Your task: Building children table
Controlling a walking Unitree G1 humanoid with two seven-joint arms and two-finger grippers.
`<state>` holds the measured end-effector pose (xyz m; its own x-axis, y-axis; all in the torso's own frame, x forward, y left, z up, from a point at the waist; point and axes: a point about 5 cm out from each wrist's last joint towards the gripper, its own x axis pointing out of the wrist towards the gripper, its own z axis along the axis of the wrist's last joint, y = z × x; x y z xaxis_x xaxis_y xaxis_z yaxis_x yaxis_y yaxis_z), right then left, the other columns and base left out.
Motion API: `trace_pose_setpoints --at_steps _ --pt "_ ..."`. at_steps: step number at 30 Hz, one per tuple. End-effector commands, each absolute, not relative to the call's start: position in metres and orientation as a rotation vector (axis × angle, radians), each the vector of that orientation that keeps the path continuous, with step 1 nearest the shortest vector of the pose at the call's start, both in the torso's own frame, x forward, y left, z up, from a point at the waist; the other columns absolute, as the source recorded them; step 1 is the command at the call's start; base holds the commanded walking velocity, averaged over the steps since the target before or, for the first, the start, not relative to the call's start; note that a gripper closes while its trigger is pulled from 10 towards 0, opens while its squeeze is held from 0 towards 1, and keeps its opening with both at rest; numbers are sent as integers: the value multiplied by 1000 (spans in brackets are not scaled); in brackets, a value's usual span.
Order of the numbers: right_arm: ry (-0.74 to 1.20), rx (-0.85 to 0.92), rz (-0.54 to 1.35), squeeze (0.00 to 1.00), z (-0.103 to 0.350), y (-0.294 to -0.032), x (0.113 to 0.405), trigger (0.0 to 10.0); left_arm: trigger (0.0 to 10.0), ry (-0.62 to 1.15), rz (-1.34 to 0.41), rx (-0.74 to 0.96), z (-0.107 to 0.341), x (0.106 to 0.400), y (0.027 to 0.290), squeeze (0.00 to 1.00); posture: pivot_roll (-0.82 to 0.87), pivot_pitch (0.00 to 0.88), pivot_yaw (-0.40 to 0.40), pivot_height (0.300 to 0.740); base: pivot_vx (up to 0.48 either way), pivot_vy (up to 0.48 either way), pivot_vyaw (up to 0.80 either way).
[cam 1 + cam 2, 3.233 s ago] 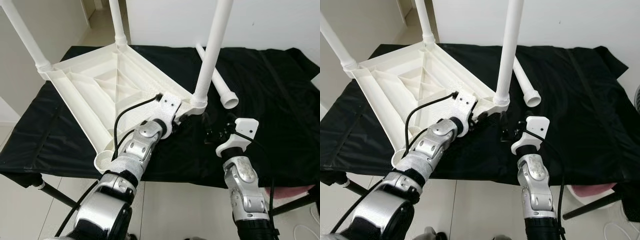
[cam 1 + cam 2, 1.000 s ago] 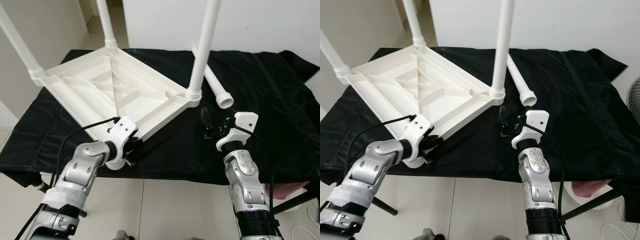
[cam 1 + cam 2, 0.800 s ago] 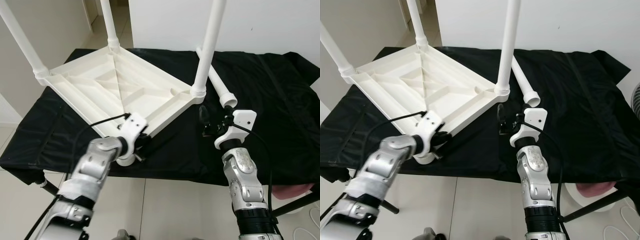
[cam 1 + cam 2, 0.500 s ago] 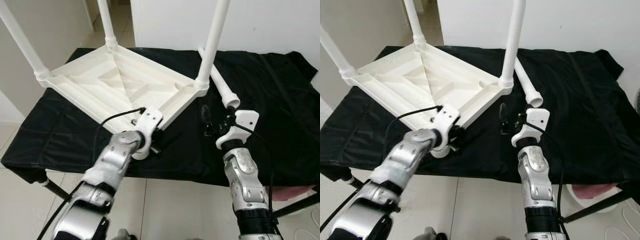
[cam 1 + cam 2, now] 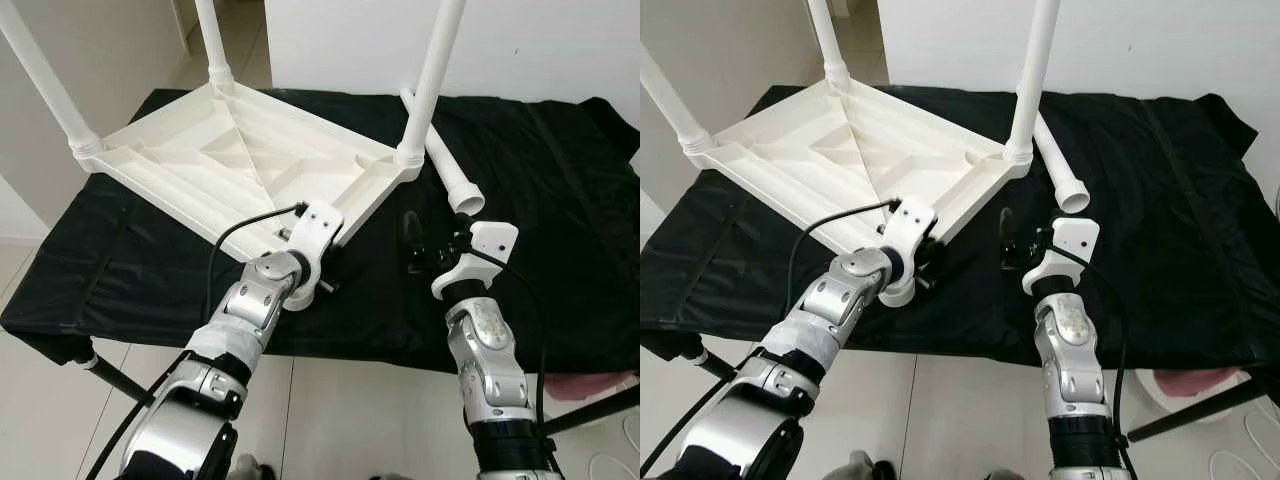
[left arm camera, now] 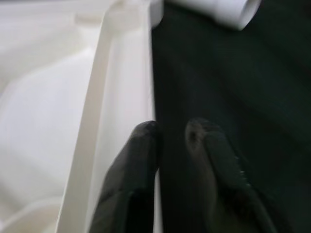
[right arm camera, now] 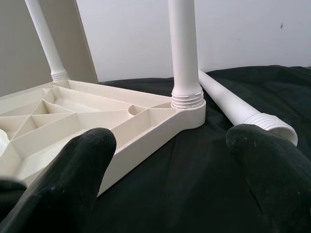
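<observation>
Left pincer (image 6: 170,141), fingers nearly together, is beside the upturned white plastic tabletop (image 5: 230,165) rim; right pincer (image 5: 412,245) hovers spread, loose white leg (image 5: 445,165) beyond.

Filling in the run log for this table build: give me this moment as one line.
stage: fourth leg unfitted | tabletop: upside down, three legs in | loose leg: on cloth | left gripper: at tabletop edge | right gripper: open

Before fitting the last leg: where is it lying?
The loose leg lies flat on the black cloth, right of the upturned tabletop, beyond the right gripper.
</observation>
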<state>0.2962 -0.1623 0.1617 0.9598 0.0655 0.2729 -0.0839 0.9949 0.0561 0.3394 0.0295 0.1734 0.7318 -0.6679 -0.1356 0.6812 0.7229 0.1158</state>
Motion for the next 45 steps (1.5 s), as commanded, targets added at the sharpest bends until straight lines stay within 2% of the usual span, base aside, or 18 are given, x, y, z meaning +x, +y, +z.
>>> trace_pose_setpoints --at_steps 1,4,5,6,7,8,11,20,23,25,34,45 --pt "-275 73 70 0 160 -162 295 10000 10000 78 -859 154 173 331 30 1000 -143 61 79 740 0 0 0" --pt "-275 74 72 0 160 -161 296 10000 10000 56 -881 170 178 327 35 1000 -132 64 78 740 0 0 0" --pt "-275 75 73 0 160 -161 296 10000 10000 36 -896 182 182 325 39 0 -132 64 78 740 0 0 0" --pt "-275 75 73 0 160 -161 296 10000 10000 36 -896 182 182 325 39 0 -132 64 78 740 0 0 0" --pt "-275 78 76 0 160 -160 297 10000 10000 28 -880 230 186 324 55 0 -124 63 78 740 0 0 0" --pt "-275 78 76 0 160 -160 297 10000 10000 28 -880 230 186 324 55 0 -124 63 78 740 0 0 0" --pt "-275 81 78 0 160 -159 297 10000 10000 47 -815 318 183 329 77 0 -124 63 78 740 0 0 0" --pt "-278 83 84 0 161 -157 299 10000 10000 85 -731 386 185 334 121 0 -116 53 72 740 0 0 0" --pt "-281 82 90 0 162 -156 301 10000 10000 119 -667 474 183 341 143 0 -114 48 67 740 0 0 0" --pt "-282 82 90 0 163 -157 302 10000 10000 128 -650 511 182 342 148 0 -114 48 67 740 0 0 0" --pt "-285 79 92 0 163 -157 302 10000 10000 149 -585 642 172 348 154 0 -123 38 67 740 0 0 0" --pt "-294 76 91 0 165 -157 303 10000 10000 187 -606 744 146 345 130 0 -123 38 67 740 0 0 0"
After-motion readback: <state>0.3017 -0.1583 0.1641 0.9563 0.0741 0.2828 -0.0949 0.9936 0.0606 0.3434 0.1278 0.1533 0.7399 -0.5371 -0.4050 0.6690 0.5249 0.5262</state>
